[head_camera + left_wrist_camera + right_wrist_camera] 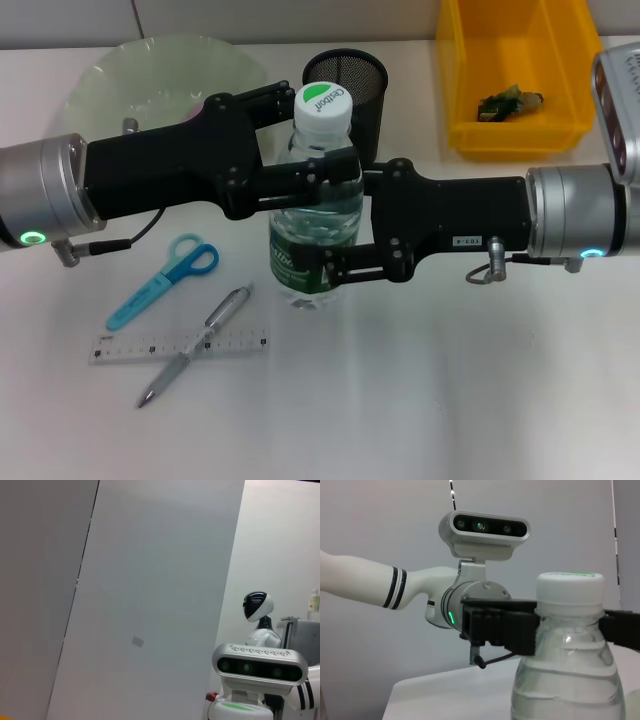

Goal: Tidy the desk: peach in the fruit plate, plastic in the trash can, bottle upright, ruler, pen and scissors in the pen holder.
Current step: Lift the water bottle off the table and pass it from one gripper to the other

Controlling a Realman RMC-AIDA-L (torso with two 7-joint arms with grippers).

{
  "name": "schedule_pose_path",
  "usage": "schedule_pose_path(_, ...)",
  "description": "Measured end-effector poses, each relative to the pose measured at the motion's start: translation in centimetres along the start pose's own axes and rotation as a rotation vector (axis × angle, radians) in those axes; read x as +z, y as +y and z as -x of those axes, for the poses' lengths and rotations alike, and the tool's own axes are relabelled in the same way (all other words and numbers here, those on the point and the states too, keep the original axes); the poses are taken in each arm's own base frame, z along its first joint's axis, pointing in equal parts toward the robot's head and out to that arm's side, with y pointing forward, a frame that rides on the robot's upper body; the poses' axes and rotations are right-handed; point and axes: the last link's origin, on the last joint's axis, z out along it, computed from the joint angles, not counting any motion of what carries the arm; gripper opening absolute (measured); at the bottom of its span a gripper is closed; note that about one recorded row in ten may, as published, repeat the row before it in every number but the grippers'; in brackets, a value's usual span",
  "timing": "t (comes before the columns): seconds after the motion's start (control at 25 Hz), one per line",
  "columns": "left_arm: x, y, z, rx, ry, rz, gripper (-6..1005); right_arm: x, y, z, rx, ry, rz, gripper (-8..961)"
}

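Between both grippers, left gripper (300, 135) and right gripper (325, 225) jaws pinch the water bottle (316, 205), steadying it upright above the table (450, 380).

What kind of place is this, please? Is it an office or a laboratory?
Most likely a robotics laboratory set up as a mock office desk. Both claws, left claw and right claw, grip the bottle above a white table, a second robot stands by plain white walls, and desk items like the scissors lie staged.
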Motion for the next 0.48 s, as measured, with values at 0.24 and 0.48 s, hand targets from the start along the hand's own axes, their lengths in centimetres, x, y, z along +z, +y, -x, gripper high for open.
schedule_pose_path(0.24,0.07,-0.03,0.07,0.0,-0.007,0.001,794,0.05,-0.09,0.38,-0.017,-0.001,0.002,750)
schedule_pose_path(0.48,0.06,-0.14,0.09,-0.001,-0.002,-0.01,789,0.08,-0.11,0.41,-0.019,0.001,0.002,750)
